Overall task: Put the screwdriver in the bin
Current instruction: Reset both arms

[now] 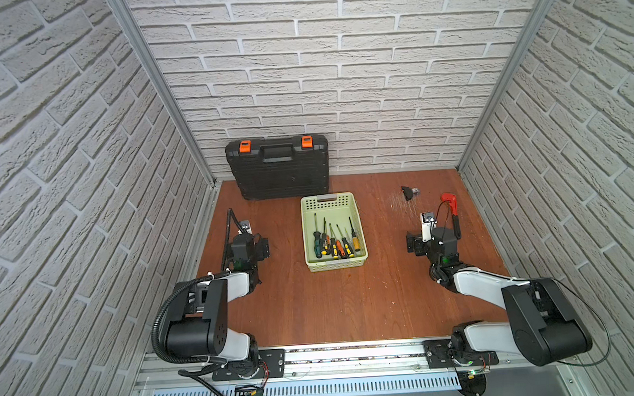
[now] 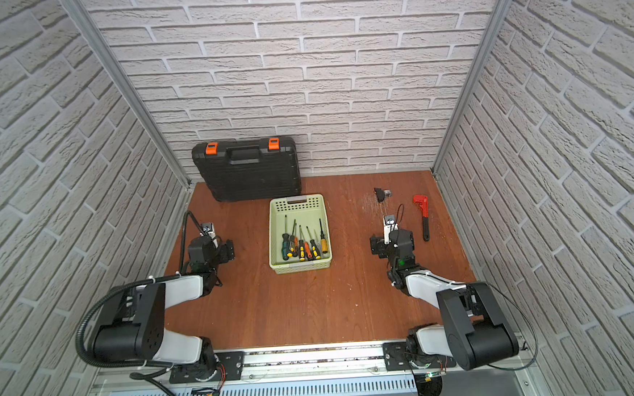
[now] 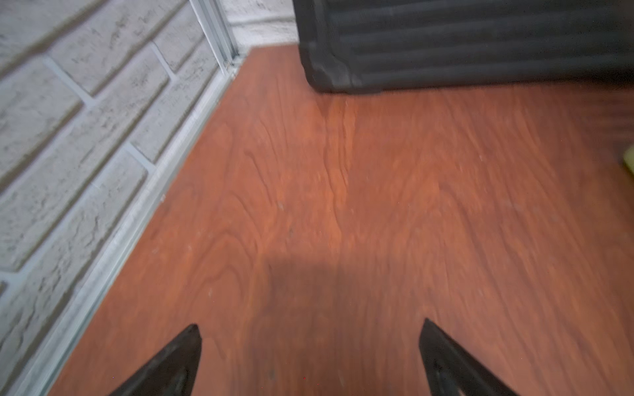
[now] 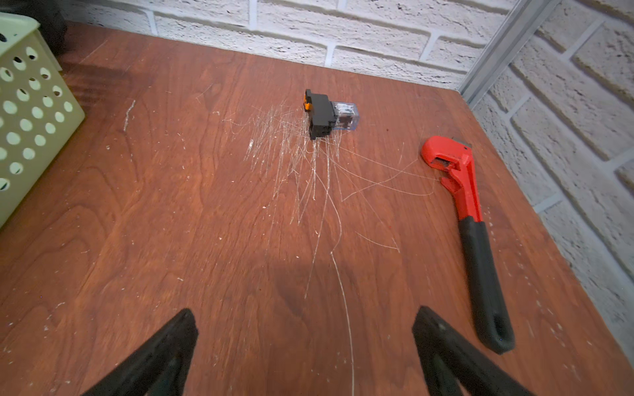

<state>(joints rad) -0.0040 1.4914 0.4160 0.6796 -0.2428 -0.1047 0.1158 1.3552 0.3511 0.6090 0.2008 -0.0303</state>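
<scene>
Pale green plastic holds the whole job now: the bin (image 1: 336, 264) sits mid-worktop (image 1: 352, 310), and several screwdrivers (image 1: 334, 245) lie in it side by side. Their handles are bunched at the near end and their shafts point toward the back wall. I cannot settle the exact count from the top views.

No screwdriver shows anywhere on the bare wood in any view, so I judge the task finished, or as good as.

My left claw (image 3: 310, 324) is spread wide over empty boards and grips nothing. My right claw (image 4: 305, 310) is equally spread and empty, well clear of the bin.

Outside the bin, to its right, lie a red pipe wrench (image 4: 470, 219) and a small black relay with a clear cover (image 4: 326, 115), neither of them mine to move. The black toolcase (image 1: 279, 167) stands latched against the wall, its contents hidden.
</scene>
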